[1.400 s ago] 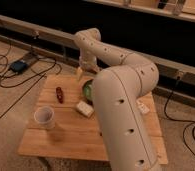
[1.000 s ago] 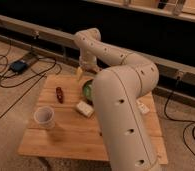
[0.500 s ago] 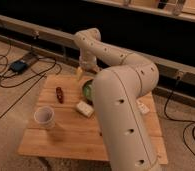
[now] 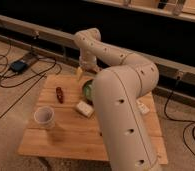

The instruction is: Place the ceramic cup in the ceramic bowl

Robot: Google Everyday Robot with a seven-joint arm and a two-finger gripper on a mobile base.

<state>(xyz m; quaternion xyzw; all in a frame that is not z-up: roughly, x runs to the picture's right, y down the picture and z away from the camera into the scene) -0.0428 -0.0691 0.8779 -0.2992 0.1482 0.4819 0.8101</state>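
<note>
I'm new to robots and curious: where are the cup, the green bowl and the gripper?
ceramic cup (image 4: 44, 121): camera view, its front wall.
ceramic bowl (image 4: 87, 90): camera view, its visible green inside.
gripper (image 4: 80, 73): camera view, between its fingertips, over the table's (image 4: 76, 137) far edge.

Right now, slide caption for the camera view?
Open gripper hangs at the table's far edge beside the ceramic bowl; ceramic cup stands apart, untouched, near the front.
</note>
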